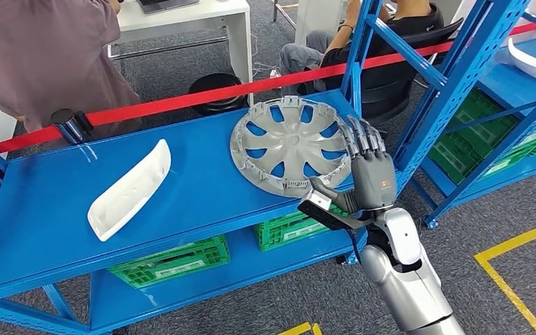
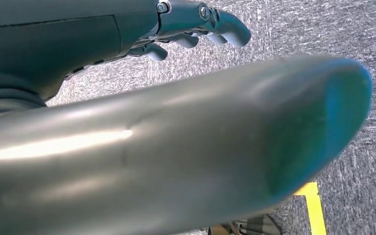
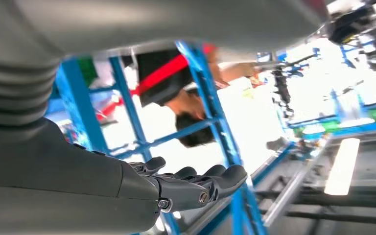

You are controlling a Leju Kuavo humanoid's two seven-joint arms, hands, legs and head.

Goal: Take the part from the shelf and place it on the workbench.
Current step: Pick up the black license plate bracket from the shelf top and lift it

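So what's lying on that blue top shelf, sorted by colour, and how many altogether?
Silver-grey: 1, the hubcap, with the right robot hand at its edge.
White: 1, the long curved part.
Black: 1, the cup at the back left edge.
Total: 3.

I see the blue shelf (image 1: 195, 174) carrying a silver hubcap (image 1: 289, 143) near its right edge and a white part (image 1: 129, 188) left of centre.

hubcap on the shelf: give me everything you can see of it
The hubcap is a round silver-grey wheel cover, plastic by the look, with openings between its spokes showing blue through them. It lies flat near the right end of the blue shelf, top level. The right robot hand reaches over its right rim with its fingers spread; whether they touch it is unclear. The white part to its left lies well apart.
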